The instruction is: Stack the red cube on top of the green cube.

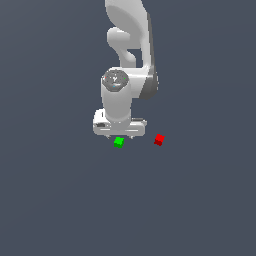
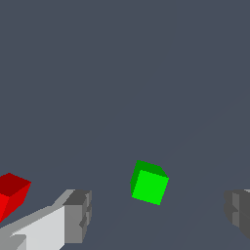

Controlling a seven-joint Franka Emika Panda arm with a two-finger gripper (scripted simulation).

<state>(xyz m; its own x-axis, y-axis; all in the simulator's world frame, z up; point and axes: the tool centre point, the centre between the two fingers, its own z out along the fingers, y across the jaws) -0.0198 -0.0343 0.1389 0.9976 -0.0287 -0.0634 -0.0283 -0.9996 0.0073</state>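
Exterior view: the white tool (image 1: 119, 134), jaws apart and empty, hangs above the small bright green cube (image 1: 118, 142); the small bright red cube (image 1: 159, 140) sits at 3 o'clock. Approach step, I'd say; next, shift over red and descend.

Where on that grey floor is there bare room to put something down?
Nearly everywhere: the grey surface is bare around the green cube and red cube. It is crowded only where the two cubes themselves sit.
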